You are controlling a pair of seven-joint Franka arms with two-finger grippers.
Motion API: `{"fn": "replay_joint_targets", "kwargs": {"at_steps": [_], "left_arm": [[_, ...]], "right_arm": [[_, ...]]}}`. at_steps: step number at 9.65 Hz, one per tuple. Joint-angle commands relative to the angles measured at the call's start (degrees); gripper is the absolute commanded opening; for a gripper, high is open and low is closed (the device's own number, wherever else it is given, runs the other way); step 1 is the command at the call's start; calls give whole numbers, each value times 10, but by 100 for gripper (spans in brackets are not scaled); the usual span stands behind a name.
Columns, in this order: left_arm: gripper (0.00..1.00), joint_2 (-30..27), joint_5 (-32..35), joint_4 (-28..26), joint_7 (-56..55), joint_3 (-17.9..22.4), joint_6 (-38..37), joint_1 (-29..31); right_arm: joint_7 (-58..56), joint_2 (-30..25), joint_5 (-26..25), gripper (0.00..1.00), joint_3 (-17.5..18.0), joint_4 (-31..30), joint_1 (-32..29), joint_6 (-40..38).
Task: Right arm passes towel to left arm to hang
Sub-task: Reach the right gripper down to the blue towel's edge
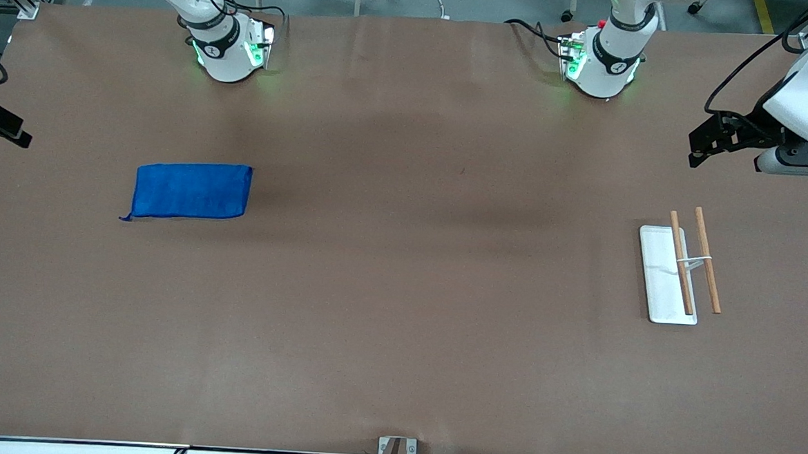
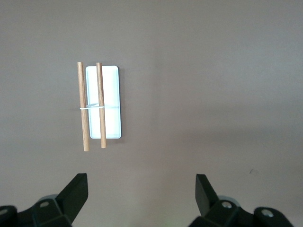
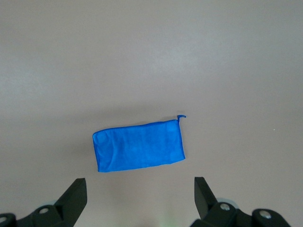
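Lying flat and folded, the towel [image 1: 191,191] rests on the table [image 1: 399,323] well apart from the rack [image 1: 678,272]. Soft, light, limp; pinch an edge. Right gripper [image 3: 140,198] above it, left gripper [image 2: 141,198] above the rack: both wide open, empty.

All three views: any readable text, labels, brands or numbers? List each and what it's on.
None readable.
towel: plain blue, corner loop, no print visible.
white rack base with two wooden rods: no markings.
Arm bases: a dark band on each carries small marks, too small to read.
brown table cover: blank.
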Motion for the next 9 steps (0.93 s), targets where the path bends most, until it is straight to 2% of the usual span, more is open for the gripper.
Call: {"fn": "replay_joint_targets", "kwargs": {"at_steps": [1,5,7,9], "left_arm": [[100,39,-13,35,8,-4,-25,5],[100,62,-20,40,6,-5,-26,-5],[100,72,-20,41,5,-5,-3,-10],[100,107,-16,42,0,-5,9,-14]], "right_arm": [[2,-10,-9,100,1,-83,-2,59],[-20,-14,-9,99,-2,-295,-17,278],[-20,-11,-9,99,-2,-403,-16,423],[-19,5,-9,99,-1,-479,6,539]]}}
